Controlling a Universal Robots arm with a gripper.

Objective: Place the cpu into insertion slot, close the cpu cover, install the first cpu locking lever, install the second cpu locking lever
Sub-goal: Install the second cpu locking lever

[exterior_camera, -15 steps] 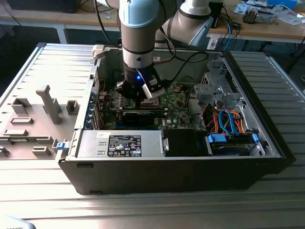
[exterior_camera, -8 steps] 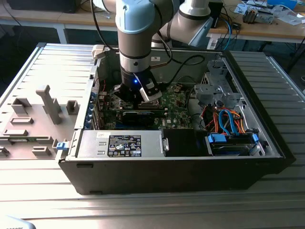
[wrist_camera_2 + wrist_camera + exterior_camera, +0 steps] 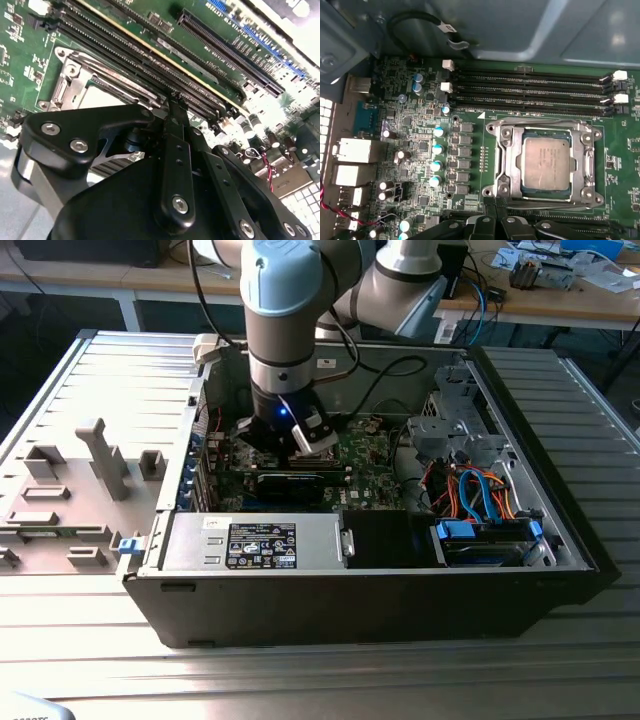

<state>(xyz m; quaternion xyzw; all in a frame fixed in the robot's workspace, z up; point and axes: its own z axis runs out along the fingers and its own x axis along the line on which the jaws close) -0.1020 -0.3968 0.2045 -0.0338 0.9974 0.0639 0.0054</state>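
One cpu (image 3: 546, 164) lies flat, face up, inside the closed cpu cover (image 3: 506, 159), beside the memory slots (image 3: 530, 92); gripper (image 3: 492, 220) fingers together, empty.

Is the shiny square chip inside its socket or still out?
In. In the first wrist view the cpu lies flat in the insertion slot, with the cpu cover down around it.

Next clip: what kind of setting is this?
Probably a robotics lab or test workshop. An open black desktop computer case lies on a ribbed metal bench, a cluttered wooden workbench with cables stands behind, and grey fixture blocks sit beside the case.
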